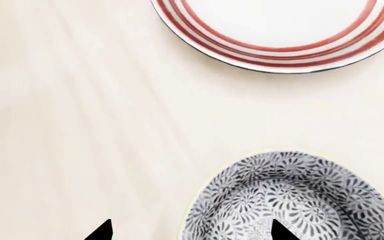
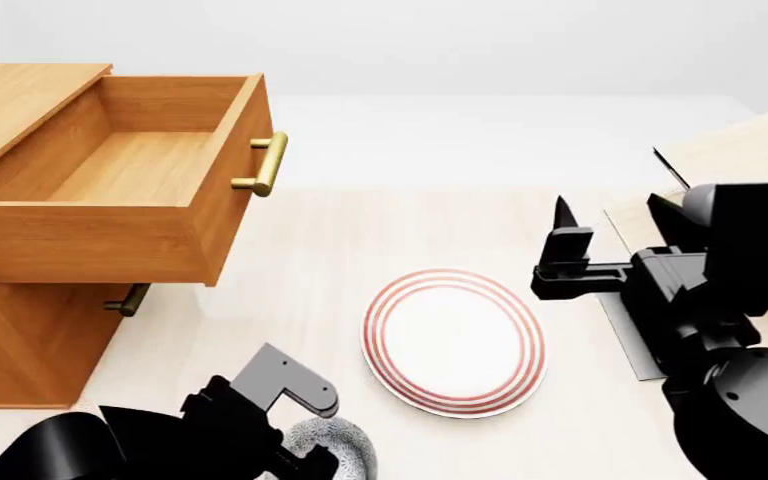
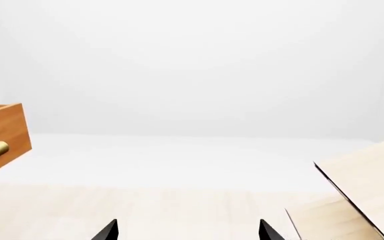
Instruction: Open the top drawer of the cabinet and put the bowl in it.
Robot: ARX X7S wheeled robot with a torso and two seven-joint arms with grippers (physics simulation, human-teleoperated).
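Bowl (image 1: 292,200) nearest, resting on table (image 1: 78,125) just beside red-ringed plate (image 1: 279,30). Left tool (image 1: 190,231) poised over bowl, tips spread, one over the rim, one outside (nothing clamped). Right tool (image 3: 188,231) also spread, idle. Top drawer (image 2: 131,190) of cabinet (image 2: 11,330) pulled out. Step in hand: grasping bowl. Next, likely: descend, close on rim, lift clear above drawer front.

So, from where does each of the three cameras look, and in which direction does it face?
Head view: high, looking down over top drawer, plate, both arms.
Left wrist view: above the tabletop, facing down at bowl and the plate; left gripper tips show.
Right wrist view: facing level across the table; right gripper tips show.
Shared: the plate in the head and left wrist views.
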